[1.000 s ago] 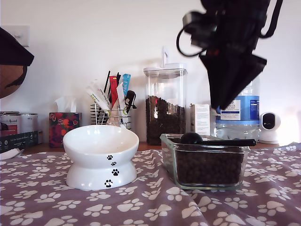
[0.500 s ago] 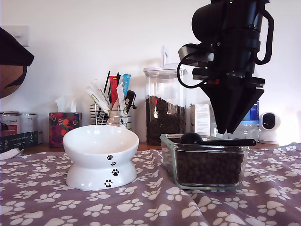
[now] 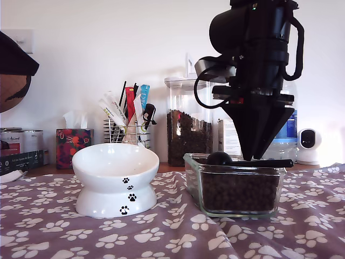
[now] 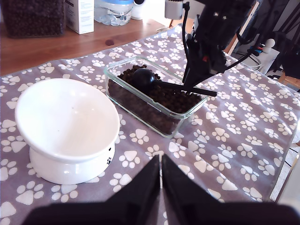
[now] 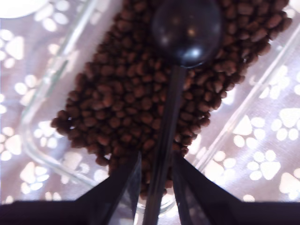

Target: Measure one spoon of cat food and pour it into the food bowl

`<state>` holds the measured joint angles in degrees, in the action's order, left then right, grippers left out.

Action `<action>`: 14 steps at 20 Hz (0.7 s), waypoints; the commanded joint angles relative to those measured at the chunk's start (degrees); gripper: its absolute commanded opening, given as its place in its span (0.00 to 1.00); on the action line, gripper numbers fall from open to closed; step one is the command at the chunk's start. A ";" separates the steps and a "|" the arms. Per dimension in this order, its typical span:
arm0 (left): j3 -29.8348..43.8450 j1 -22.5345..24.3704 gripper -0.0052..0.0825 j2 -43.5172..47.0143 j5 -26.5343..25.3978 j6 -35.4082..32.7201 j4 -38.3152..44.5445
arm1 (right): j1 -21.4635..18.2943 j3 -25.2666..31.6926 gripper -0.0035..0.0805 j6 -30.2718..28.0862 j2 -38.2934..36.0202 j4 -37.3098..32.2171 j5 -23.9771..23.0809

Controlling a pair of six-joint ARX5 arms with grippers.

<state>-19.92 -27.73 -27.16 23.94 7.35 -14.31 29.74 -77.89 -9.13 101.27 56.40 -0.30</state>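
The black spoon (image 3: 220, 158) lies on the cat food (image 3: 237, 191) in a clear glass dish (image 3: 193, 183). Its flat handle points toward the exterior view's right. My second gripper (image 3: 253, 158) hangs point-down over the handle. In the second wrist view it (image 5: 154, 157) is open, with the spoon (image 5: 186, 30) handle running between its fingers (image 5: 124, 180) above the cat food (image 5: 117, 103). The white food bowl (image 3: 115, 178) stands empty at the dish's left in the exterior view. My first gripper (image 4: 161, 159) is shut and holds nothing, above the cloth short of the food bowl (image 4: 65, 122) and the spoon (image 4: 143, 78).
Behind the dish stand a tall canister of kibble (image 3: 188, 121), a small box (image 3: 230, 136), a water bottle (image 3: 280, 129) and a small white camera (image 3: 309, 145). A wire rack of sticks and tubes (image 3: 126, 121) and a tissue box (image 3: 73, 144) stand behind the bowl. A paw-print cloth (image 3: 54, 226) covers the table.
My second gripper has come down from high above the dish to the spoon handle, shifting slightly toward the exterior view's left. Bowl, dish and spoon have not moved.
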 commanded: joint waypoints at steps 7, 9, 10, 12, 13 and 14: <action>0.39 -0.20 0.04 -0.22 0.09 0.22 0.61 | 0.15 -0.61 0.26 -0.33 2.12 0.33 -0.26; 0.39 -0.20 0.04 -0.22 0.09 0.22 0.61 | 0.15 -0.61 0.26 -0.33 3.34 0.87 -0.31; 0.39 -0.20 0.04 -0.22 0.09 0.22 0.61 | 0.17 -0.61 0.26 -0.31 3.93 0.81 -0.35; 0.39 -0.20 0.04 -0.22 0.09 0.22 0.61 | 0.17 -0.61 0.26 -0.31 4.04 0.57 -0.44; 0.39 -0.20 0.04 -0.22 0.09 0.22 0.59 | 0.17 -0.61 0.26 -0.31 4.04 0.70 -0.44; 0.39 -0.20 0.04 -0.22 0.09 0.22 0.59 | 0.15 -0.63 0.26 -0.28 4.04 1.07 -0.42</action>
<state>-19.92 -27.73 -27.14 23.94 7.35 -14.31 29.71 -77.91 -9.10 105.60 57.10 -0.60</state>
